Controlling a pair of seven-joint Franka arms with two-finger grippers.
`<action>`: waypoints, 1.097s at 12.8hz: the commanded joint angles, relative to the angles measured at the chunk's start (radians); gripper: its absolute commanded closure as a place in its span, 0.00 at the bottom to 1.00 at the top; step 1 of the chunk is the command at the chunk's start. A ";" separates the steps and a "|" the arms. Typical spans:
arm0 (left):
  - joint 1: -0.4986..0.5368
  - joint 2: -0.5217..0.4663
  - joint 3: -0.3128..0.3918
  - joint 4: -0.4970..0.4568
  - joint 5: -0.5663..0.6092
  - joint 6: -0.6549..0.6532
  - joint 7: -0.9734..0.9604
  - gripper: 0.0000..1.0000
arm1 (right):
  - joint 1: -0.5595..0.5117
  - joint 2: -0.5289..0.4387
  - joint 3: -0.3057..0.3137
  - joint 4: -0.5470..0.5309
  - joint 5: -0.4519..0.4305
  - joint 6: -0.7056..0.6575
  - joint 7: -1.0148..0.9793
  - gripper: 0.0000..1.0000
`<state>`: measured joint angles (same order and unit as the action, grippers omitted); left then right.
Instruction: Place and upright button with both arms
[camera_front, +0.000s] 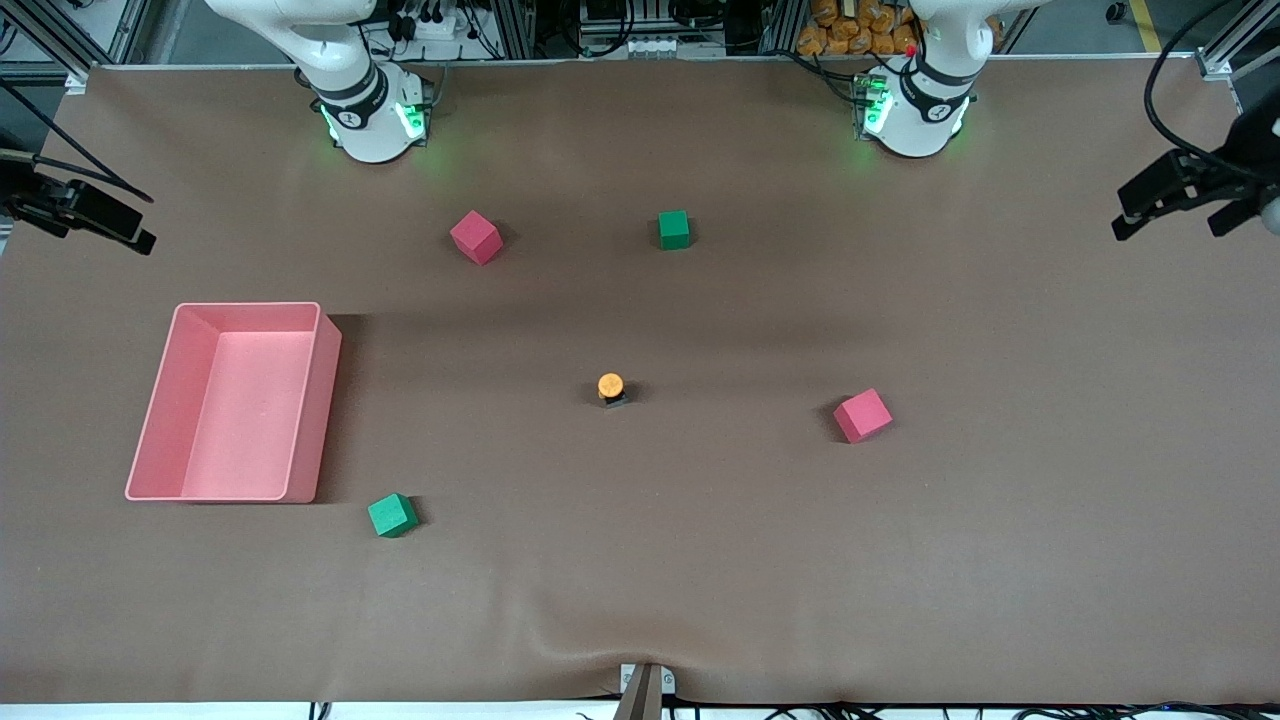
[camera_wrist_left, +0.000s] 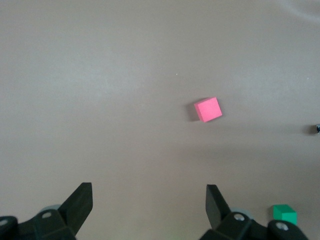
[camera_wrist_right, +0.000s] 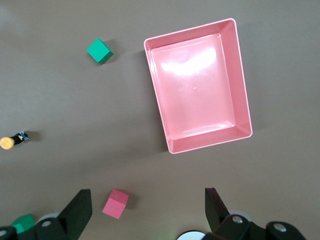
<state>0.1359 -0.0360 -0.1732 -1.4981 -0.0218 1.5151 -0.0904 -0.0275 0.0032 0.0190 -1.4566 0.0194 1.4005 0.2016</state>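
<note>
We see the button (camera_front: 611, 388) standing upright on the table (camera_front: 700, 560), its short axis vertical and its round orange cap facing up. Under the cap sits a short black body on a greyish base, and the whole thing is smaller than any of the cubes. It rests near the middle of the table, well apart from everything else. In the right wrist view it shows at the picture's edge, seen from the side, with the orange cap at one end and the dark body at the other.

Around it we count four cubes. One pink cube (camera_front: 476, 237) and one green cube (camera_front: 674, 230) lie farther from the front camera than the button. A second pink cube (camera_front: 862, 415) lies toward the left arm's end of the table. A second green cube (camera_front: 392, 515) lies nearer the front camera, just beside a corner of the pink tray (camera_front: 325, 400), which sits toward the right arm's end.

The left claw (camera_wrist_left: 149, 205) hangs high over the table with its fingers spread wide and nothing between them; the second pink cube lies below it. The right claw (camera_wrist_right: 148, 207) also hangs high, fingers spread and holding nothing, over the stretch of table beside the tray. The right arm waits while the left arm moves.
</note>
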 joint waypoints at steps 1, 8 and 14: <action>-0.151 0.033 0.160 0.055 0.014 -0.039 0.024 0.00 | 0.000 -0.012 0.010 -0.008 -0.035 -0.003 -0.048 0.00; -0.196 0.015 0.201 0.052 0.023 -0.102 0.058 0.00 | -0.002 -0.012 0.012 -0.008 -0.033 -0.011 -0.054 0.00; -0.180 -0.005 0.164 0.035 0.051 -0.196 0.041 0.00 | -0.002 -0.012 0.009 -0.008 -0.029 -0.018 -0.051 0.00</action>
<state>-0.0548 -0.0230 0.0118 -1.4632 -0.0087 1.3414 -0.0434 -0.0267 0.0032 0.0248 -1.4569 0.0039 1.3886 0.1611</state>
